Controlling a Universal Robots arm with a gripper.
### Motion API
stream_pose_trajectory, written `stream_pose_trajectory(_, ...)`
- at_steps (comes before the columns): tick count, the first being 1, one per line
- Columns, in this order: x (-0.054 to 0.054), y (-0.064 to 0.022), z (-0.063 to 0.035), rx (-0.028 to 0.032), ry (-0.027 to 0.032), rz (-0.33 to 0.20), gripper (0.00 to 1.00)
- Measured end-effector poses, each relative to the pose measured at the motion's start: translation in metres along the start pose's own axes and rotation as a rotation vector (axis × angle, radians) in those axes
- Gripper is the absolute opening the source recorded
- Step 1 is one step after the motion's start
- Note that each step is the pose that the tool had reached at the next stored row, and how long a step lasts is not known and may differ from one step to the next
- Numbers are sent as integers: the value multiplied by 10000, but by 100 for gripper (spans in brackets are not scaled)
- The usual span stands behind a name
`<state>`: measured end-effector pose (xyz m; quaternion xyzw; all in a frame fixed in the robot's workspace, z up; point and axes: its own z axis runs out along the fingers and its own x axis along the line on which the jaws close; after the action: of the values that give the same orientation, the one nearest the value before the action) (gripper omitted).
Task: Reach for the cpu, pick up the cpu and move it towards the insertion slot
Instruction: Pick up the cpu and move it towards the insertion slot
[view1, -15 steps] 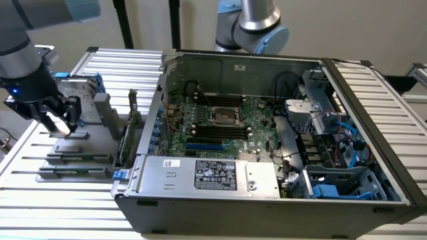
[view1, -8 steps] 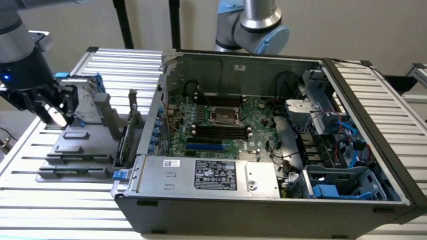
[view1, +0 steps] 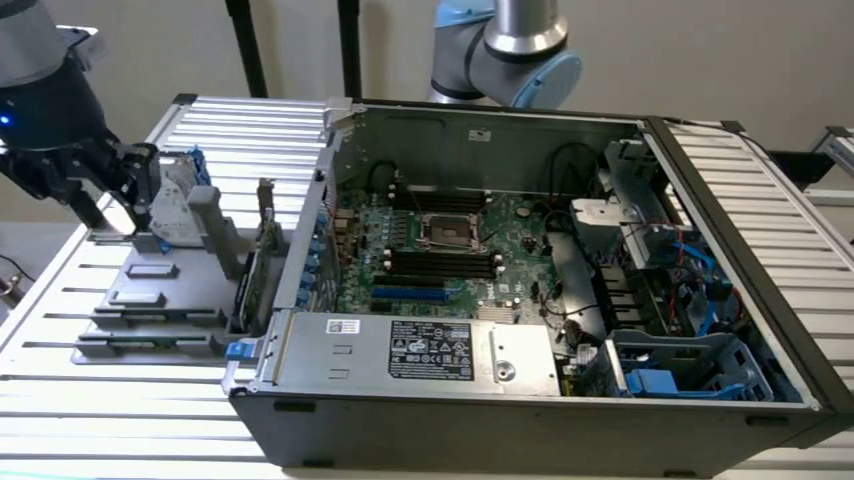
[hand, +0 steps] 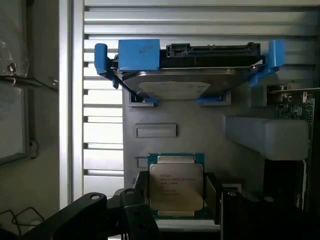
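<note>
The cpu (hand: 176, 185), a flat square chip with a silver top, is held in my gripper above the grey parts holder (hand: 200, 120) in the wrist view. My gripper (hand: 177, 202) is closed, one dark finger (hand: 137, 205) on each side of the chip, against its edges. In the exterior view the gripper (view1: 114, 212) is raised above the parts holder (view1: 147, 300), at the view's left and outside the computer case. The insertion slot (view1: 445, 232), a shiny silver frame with a dark centre, sits on the green motherboard (view1: 507, 290) inside the open case, well to the right of the gripper.
An upright silver hard drive with blue brackets (hand: 185, 75) stands just beyond the cpu, also visible as the hard drive (view1: 171, 200). A grey block (hand: 265, 135) and a green card (hand: 292, 110) sit beside it. The case wall (view1: 300, 250) lies between holder and motherboard.
</note>
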<state>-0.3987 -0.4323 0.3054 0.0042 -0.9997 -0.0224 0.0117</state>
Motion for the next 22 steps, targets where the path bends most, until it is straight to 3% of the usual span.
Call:
stream_pose_trajectory(7, -288, -21, -324, -50, 37, 0, 55)
stream_pose_trajectory(12, -512, -20, -523, -125, 71, 0, 55)
stream_pose_trajectory(22, -960, -14, -755, -414, 116, -5, 55)
